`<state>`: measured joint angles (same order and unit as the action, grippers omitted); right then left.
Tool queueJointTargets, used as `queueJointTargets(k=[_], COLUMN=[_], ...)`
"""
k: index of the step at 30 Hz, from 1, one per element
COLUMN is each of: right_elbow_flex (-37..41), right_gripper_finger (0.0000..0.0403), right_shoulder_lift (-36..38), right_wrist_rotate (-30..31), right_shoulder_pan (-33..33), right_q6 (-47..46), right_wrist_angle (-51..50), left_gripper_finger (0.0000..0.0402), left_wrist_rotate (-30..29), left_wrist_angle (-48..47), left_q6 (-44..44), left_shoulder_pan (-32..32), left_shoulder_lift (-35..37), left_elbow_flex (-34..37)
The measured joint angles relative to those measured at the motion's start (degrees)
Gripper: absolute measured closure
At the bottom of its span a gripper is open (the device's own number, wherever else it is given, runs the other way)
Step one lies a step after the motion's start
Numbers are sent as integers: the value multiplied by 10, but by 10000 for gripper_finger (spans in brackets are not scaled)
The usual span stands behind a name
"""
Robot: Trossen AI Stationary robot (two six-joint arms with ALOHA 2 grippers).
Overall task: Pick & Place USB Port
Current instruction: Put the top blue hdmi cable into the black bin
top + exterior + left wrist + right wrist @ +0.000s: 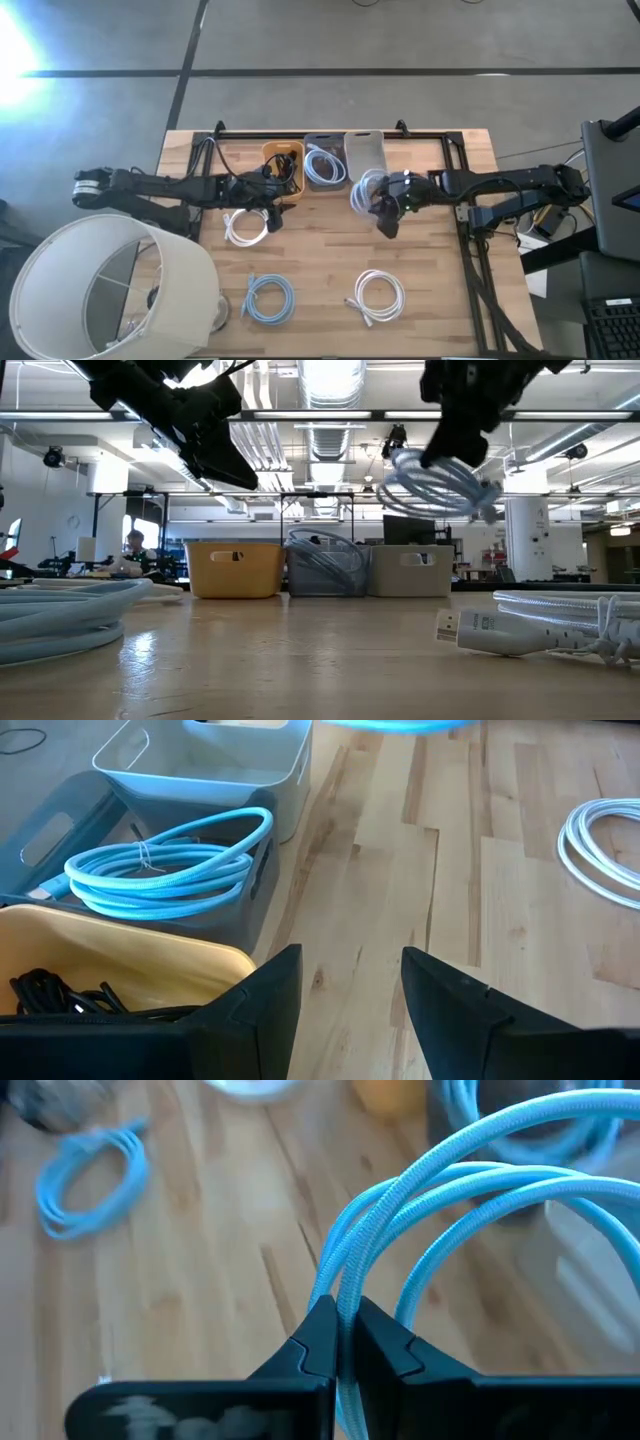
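A light-blue coiled cable [364, 190] hangs in the air over the table's middle, in front of the bins, with my right gripper [340, 1320] shut on it. In the low view the coil [440, 480] dangles below that gripper [452, 448], well clear of the tabletop. My left gripper [348, 988] stands open and empty above the table beside the yellow bin [284, 166], which holds black cables. The grey bin [325, 166] holds another blue coil [165, 865]. The pale bin [365, 152] stands to its right. My right gripper pinches a bundle of the coil's strands [338, 1285] between its two fingers. The fingers slant downward from the table's right side. The rest of the coil loops out beyond the fingers, lifted clear of the table.
On the table lie a white coil [246, 226] near my left gripper, a blue coil [268, 298] and a white coil [378, 296] toward the near edge. A large white lampshade [100, 290] covers the near left corner. A black frame rims the table.
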<state>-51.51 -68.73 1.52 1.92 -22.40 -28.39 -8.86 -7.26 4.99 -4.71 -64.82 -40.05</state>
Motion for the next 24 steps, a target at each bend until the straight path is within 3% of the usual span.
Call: queueJointTargets(k=[16, 24], right_elbow_flex=[-16, -16], right_gripper_finger=[390, 390], right_shoulder_lift=[-8, -72], right_wrist_rotate=[-6, -97], right_shoulder_pan=[65, 115], right_q6=[107, 120], right_wrist_angle=[189, 292], left_gripper_finger=[225, 225], left_wrist_rotate=[0, 0], left_wrist_angle=[0, 1], left_q6=[-1, -4], left_shoulder_pan=[0, 0], left_shoulder_lift=[0, 0], left_elbow_flex=[0, 0])
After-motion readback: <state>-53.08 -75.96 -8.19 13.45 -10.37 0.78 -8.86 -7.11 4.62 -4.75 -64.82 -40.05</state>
